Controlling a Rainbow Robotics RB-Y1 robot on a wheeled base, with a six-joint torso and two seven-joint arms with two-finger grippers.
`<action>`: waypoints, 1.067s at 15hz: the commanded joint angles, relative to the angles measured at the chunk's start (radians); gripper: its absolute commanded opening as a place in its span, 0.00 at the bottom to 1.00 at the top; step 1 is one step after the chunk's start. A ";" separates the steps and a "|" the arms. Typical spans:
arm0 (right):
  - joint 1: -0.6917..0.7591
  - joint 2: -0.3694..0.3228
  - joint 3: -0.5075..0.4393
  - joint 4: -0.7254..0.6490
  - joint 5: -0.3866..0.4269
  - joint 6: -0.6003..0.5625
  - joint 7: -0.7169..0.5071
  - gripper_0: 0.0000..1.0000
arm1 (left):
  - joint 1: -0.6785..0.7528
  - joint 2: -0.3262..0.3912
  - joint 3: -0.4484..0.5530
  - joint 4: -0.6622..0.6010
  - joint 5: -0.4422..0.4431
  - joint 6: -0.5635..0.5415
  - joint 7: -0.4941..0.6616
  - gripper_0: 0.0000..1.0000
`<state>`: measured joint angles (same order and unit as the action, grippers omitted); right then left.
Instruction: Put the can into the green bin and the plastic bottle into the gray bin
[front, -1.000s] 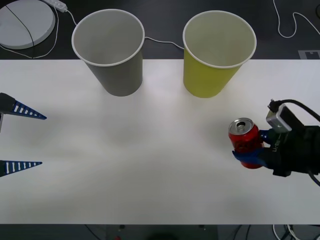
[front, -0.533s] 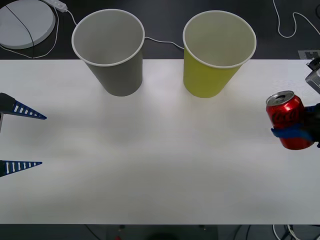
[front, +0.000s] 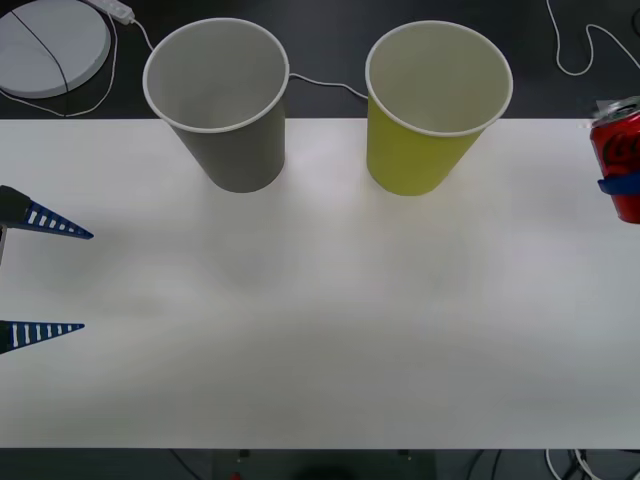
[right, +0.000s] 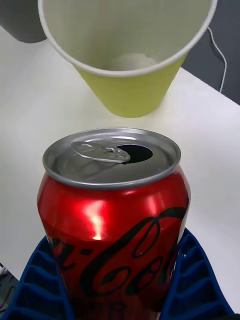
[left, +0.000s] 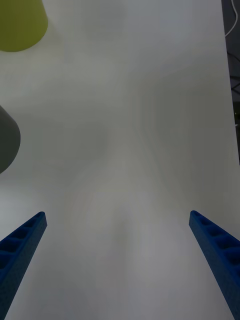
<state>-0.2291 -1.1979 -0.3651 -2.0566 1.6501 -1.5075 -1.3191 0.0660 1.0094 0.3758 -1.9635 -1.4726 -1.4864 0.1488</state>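
Can held aloft at the right edge, both cups standing empty.
Left gripper (front: 48, 280) waits at the table's (front: 320, 330) left edge, its blue fingers spread wide apart with nothing between them. Farther back stand the gray bin (front: 222, 100) and, to its right, the green bin (front: 435, 105), upright and near each other. At the far right the right gripper (right: 120, 295) is clamped on the lower body of the can (right: 112, 220), which is upright with its open silver top facing up, just to the right of the green bin and apart from it.
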 joint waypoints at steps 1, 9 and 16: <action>-0.171 -0.009 0.091 0.055 0.008 -0.063 0.000 0.00 | 0.000 0.000 0.000 0.000 0.000 0.000 0.000 1.00; -0.719 -0.002 0.586 0.297 0.083 -0.063 0.000 0.00 | 0.000 0.000 0.000 0.000 0.000 0.000 0.000 1.00; -1.033 0.181 0.850 0.561 0.237 -0.063 0.014 0.00 | 0.000 0.000 0.000 0.000 0.000 0.000 0.000 1.00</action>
<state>-1.2453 -1.0430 0.4737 -1.5221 1.8620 -1.5710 -1.3119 0.0660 1.0094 0.3758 -1.9635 -1.4726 -1.4864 0.1488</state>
